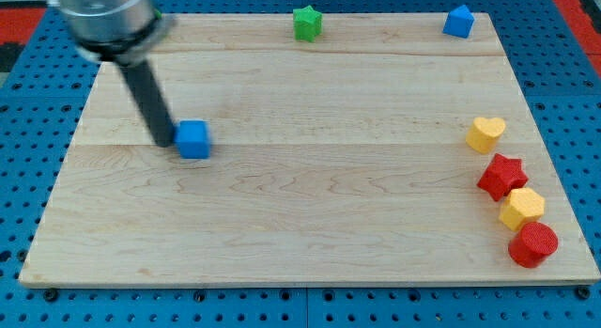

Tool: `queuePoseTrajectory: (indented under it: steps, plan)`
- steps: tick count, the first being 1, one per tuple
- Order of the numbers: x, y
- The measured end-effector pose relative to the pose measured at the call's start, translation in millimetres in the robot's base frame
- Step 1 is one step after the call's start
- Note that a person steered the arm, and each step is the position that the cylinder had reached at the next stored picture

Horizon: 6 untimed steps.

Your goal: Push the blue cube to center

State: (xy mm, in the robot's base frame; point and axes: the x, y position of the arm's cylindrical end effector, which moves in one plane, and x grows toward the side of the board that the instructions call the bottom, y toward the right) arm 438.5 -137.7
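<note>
- Toward the view's left on the wooden counter (310,225): blue cube (193,139), well short of the middle, with my tip (165,140) just beside its left face, touching or nearly so.
- No fingers on this rig, only the dark rod; nothing grasped, contact by pushing alone.
- Step in hand, judged from the layout: start of the push, tip lined up behind the cube on the side away from centre.
- Next move, as a judgement: steady slide toward the view's right and slightly toward the bottom, kept through the cube's middle to avoid spinning it off the rod.
- Path apparently free of other blocks.
- Elsewhere: green star (307,23) and a second blue block (458,21) at the top edge; 4 at the right edge, namely yellow heart (485,133), red star (501,175), yellow block (522,208), red cylinder (533,243).
</note>
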Motion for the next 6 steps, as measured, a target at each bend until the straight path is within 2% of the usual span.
queuePoseTrajectory:
  steps: [1, 2, 3, 4, 6]
  plan:
    - [3, 73]
    - [23, 107]
    - [69, 92]
    - [70, 131]
    - [9, 203]
